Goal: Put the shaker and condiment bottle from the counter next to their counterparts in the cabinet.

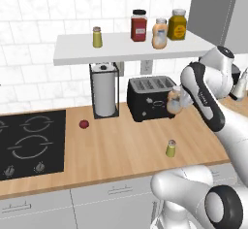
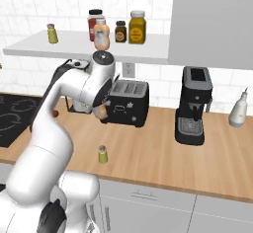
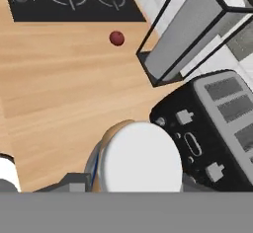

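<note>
The bottle (image 1: pixel 174 101) hangs upright in the air just in front of the toaster (image 1: pixel 150 97), cap toward the hand camera, long axis vertical, gripped by the gripper (image 2: pixel 101 112); the fingers are hidden behind the cap (image 3: pixel 140 158), closed on it as far as can be seen. On the left lies the stove (image 1: pixel 31 143), with bare wood between it and a small red ball (image 1: pixel 84 124); the towel holder (image 1: pixel 104 92) stands behind. The shaker (image 1: pixel 171 148) stands upright near the counter's front edge, well apart from the toaster. On the cabinet shelf (image 1: pixel 87 51) the twin shaker (image 1: pixel 97 37) stands alone at the left with open board beside it; a red jar (image 1: pixel 139 25), the fat peach bottle (image 1: pixel 159 34) and a yellow jar (image 1: pixel 177 24) cluster at the right.
</note>
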